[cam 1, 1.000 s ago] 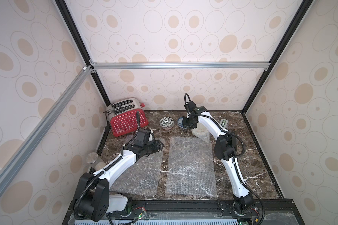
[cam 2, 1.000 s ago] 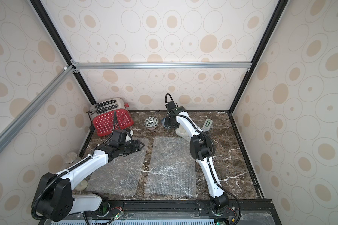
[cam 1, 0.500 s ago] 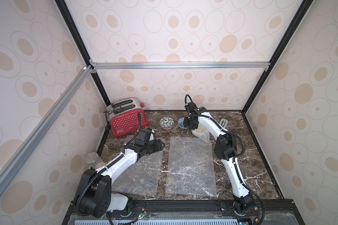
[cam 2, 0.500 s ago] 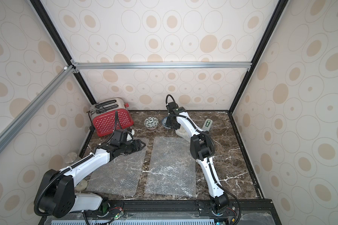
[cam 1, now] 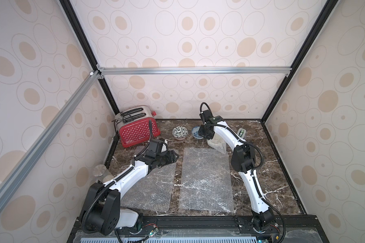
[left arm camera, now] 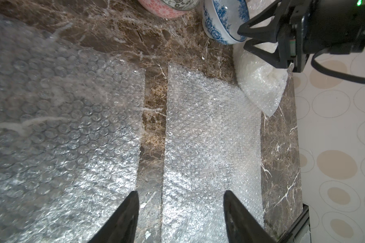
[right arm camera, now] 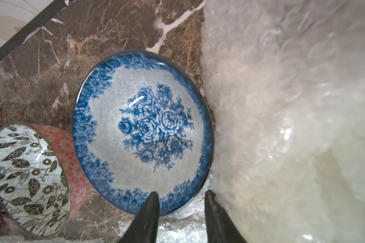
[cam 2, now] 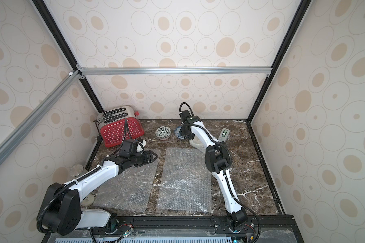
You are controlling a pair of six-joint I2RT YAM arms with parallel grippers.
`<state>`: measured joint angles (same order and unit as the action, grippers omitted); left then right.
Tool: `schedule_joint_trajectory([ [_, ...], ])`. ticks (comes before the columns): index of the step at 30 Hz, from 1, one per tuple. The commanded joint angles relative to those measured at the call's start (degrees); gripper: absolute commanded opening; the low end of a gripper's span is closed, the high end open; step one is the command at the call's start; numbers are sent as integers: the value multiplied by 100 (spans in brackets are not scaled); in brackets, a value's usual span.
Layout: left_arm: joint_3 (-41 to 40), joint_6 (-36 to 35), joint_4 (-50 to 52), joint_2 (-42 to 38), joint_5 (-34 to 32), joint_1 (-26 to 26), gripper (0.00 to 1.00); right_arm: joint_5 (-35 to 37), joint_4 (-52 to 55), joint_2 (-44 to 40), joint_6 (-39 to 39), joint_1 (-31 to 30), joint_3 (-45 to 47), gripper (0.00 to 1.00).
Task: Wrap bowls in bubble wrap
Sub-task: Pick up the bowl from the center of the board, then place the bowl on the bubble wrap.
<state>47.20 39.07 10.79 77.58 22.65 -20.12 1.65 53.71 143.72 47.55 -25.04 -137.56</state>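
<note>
At the table (cam 1: 272, 168) edge, 12 o'clock, right gripper (right arm camera: 180, 194) part-open, empty, straddles blue bowl (right arm camera: 141, 130) rim; wrapped bundle (right arm camera: 282, 126) at its 4 o'clock. Pinch gently, lift straight. Left gripper (left arm camera: 180, 194) open, empty, over bubble wrap (left arm camera: 209, 136).

A staged kitchen booth: toaster (cam 1: 138, 130), marble counter (cam 1: 272, 166), wallpapered panel walls (cam 1: 198, 31).

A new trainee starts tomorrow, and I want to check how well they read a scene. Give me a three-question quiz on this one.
1. The right gripper has open jaws either side of which rim? A black-leaf bowl; B blue-flowered bowl; C no bowl.
2. True or false: the left gripper is clamped on bubble wrap.
3. Fill in: ___ bubble wrap sheets lie flat on the table.
Key: 1 B; 2 false; 3 two.
</note>
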Motion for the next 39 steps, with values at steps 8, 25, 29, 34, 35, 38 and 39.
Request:
schedule_joint_trajectory([
  [8,162,-251,-51,-103,86,39,63,266,107,285,447,-53,-105,21],
  [25,130,-306,53,-243,90,37,63,255,-58,-594,118,-21,-201,0],
  [29,175,-338,138,-227,108,45,63,-48,-11,-1042,-316,5,-219,0],
  [34,178,-356,220,-318,38,52,63,-677,414,-1878,-1010,8,338,0],
  [35,192,-356,247,-317,37,47,63,-847,452,-2100,-1099,12,624,0],
  [38,197,-348,250,-314,38,47,63,-1458,496,-2840,-1358,10,1866,0],
  [39,194,-348,241,-305,36,48,63,-1659,499,-3111,-1421,-8,2377,0],
])
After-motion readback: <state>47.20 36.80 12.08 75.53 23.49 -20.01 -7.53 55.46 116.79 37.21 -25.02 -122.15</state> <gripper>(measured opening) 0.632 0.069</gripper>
